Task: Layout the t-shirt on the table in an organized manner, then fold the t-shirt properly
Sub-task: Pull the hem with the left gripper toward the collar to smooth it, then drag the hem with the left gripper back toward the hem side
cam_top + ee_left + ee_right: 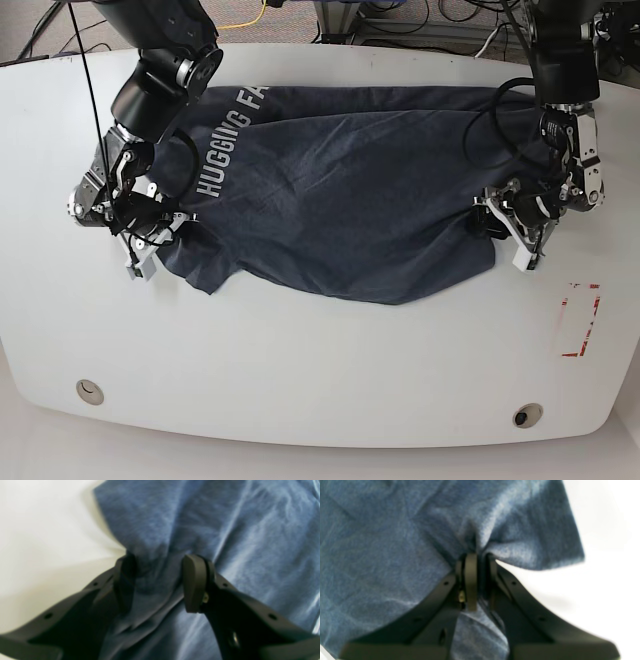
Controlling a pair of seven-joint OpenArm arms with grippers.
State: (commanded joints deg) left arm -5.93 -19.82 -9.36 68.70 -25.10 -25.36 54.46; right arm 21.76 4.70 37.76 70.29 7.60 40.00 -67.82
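The t-shirt [340, 190] lies spread and wrinkled across the table [320, 360], its white lettering toward the left of the base view. My right gripper [478, 557] is shut on a puckered bit of the t-shirt [382, 542] near its edge; it shows at the garment's left end as the right gripper [165, 228]. My left gripper [160, 562] stands open, its fingers straddling a bunched fold of the t-shirt [225, 530] beside the cloth's edge. It appears at the garment's right end as the left gripper [492, 222].
A red tape mark [578, 320] sits on the table near its right edge. Two small round holes [89, 391] [521, 415] lie along the front. Cables [400, 20] run behind the table's far edge. White tabletop [37, 530] borders the cloth.
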